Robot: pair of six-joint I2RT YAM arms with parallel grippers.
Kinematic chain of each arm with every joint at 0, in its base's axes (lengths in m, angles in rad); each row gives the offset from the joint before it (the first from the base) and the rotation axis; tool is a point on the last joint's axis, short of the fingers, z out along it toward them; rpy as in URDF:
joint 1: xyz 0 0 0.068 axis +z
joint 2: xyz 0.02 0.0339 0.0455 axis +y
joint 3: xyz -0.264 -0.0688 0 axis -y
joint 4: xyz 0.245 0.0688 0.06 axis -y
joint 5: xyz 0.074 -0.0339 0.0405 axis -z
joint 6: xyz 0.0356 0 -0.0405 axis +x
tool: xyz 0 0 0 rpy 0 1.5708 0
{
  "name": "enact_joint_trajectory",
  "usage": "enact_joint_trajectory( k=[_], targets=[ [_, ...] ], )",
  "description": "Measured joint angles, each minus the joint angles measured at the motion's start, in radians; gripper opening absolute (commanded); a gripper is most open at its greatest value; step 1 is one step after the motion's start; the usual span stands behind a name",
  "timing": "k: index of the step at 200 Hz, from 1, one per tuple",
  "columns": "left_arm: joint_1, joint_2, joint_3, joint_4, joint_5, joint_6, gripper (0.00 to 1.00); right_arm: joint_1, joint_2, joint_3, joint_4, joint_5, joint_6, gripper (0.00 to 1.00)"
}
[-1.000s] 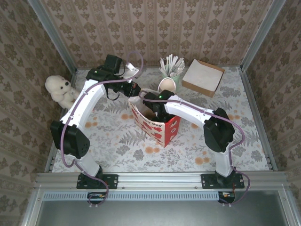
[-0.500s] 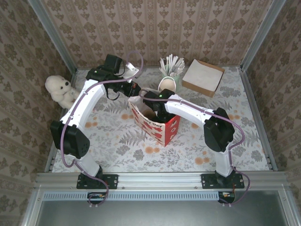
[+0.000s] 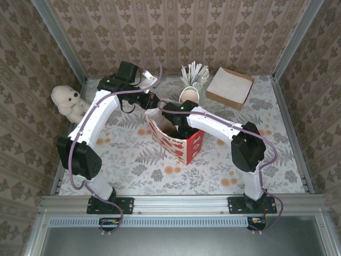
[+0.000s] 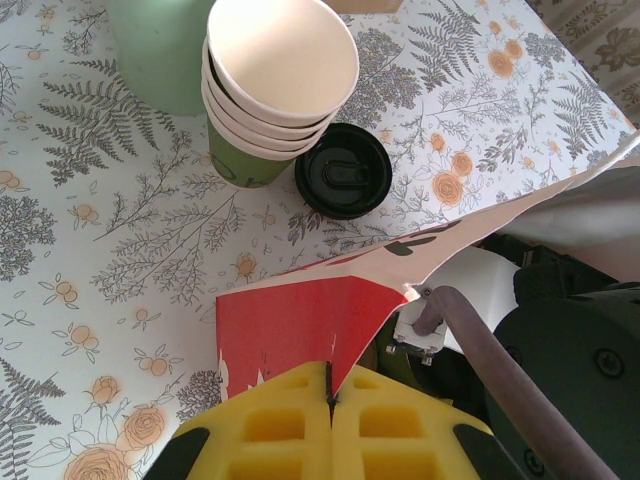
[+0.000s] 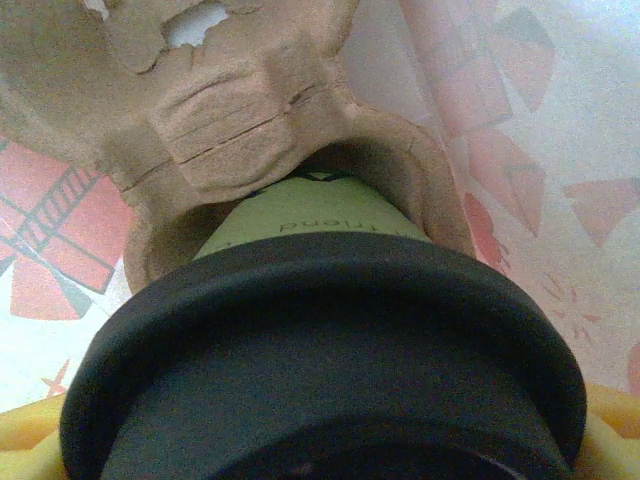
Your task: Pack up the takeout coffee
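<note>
The left fingers (image 4: 310, 422) are closed on the top edge of the red-and-white paper bag (image 4: 290, 325), which stands on the counter (image 3: 133, 165). Inside the bag, the right fingers (image 5: 612, 445) grip the takeout coffee (image 5: 320, 330) at its black lid. The cup body sits in a recess of the brown pulp carrier (image 5: 230, 120).
</note>
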State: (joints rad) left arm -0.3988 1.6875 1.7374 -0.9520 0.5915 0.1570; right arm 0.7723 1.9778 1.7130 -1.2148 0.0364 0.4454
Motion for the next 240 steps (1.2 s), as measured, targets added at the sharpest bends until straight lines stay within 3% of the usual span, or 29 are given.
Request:
enact_joint_trajectory(
  k=[162, 240],
  targets=[
    [0.000, 0.000, 0.002, -0.001, 0.004, 0.000, 0.00, 0.000, -0.056, 0.016, 0.025, 0.000, 0.006, 1.00],
    [0.000, 0.000, 0.008, -0.002, 0.008, -0.001, 0.00, 0.000, -0.058, 0.019, 0.036, 0.000, 0.003, 1.00]
  ],
)
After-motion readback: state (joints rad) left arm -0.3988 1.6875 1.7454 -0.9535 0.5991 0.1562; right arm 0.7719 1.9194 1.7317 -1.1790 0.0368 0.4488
